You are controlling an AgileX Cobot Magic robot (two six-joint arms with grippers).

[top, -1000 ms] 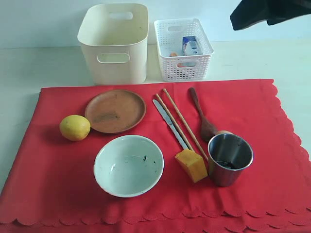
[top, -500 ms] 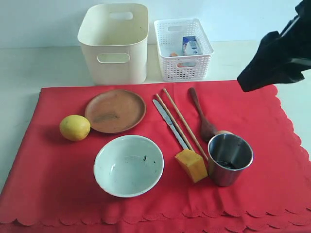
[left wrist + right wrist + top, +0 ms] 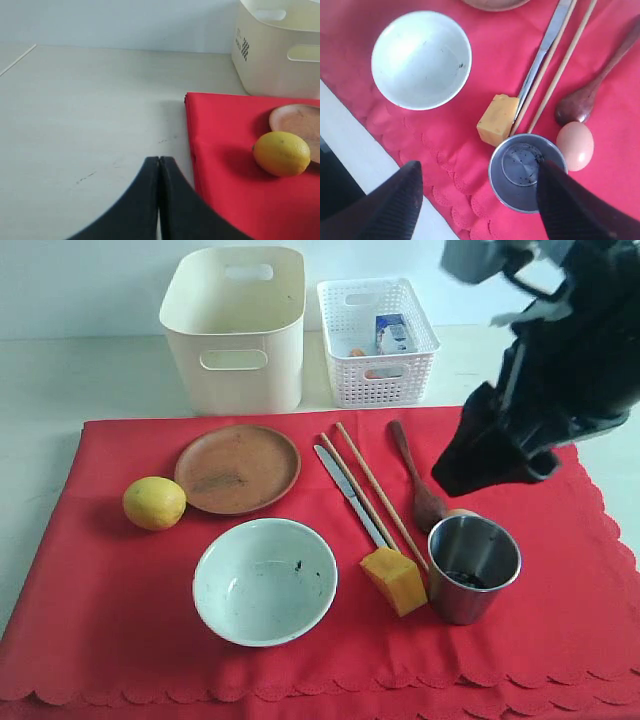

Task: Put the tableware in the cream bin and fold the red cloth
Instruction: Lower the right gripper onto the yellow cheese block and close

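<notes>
1. Exterior view: the red cloth (image 3: 120, 600) covers the near part of the desk (image 3: 60, 380). On it lie the brown plate (image 3: 237, 468), pale bowl (image 3: 265, 580), steel cup (image 3: 473, 568), knife (image 3: 350, 495), chopsticks (image 3: 375, 490) and wooden spoon (image 3: 412, 475), along with a lemon (image 3: 154, 503) and an orange block (image 3: 393, 580). The cream bin (image 3: 235, 340) stands behind the cloth, beside a white lattice basket (image 3: 378, 340). The right arm (image 3: 560, 370) hangs over the cloth's right part, its dark tip just above the cup. From here I cannot tell how its jaws stand.
2. Left wrist view: the left jaws are pressed tip to tip and hold nothing. They hang over bare desk just beside the cloth's edge. The lemon and plate lie well apart from them, and the cream bin is farther off.
3. Right wrist view: the right jaws are spread wide and empty, with one finger (image 3: 395, 205) above the cloth's scalloped edge and the other above the cup. The cup lies below and between them, its rim under one finger. An egg (image 3: 575, 145) sits just beside the cup, and the bowl lies towards the other finger.
</notes>
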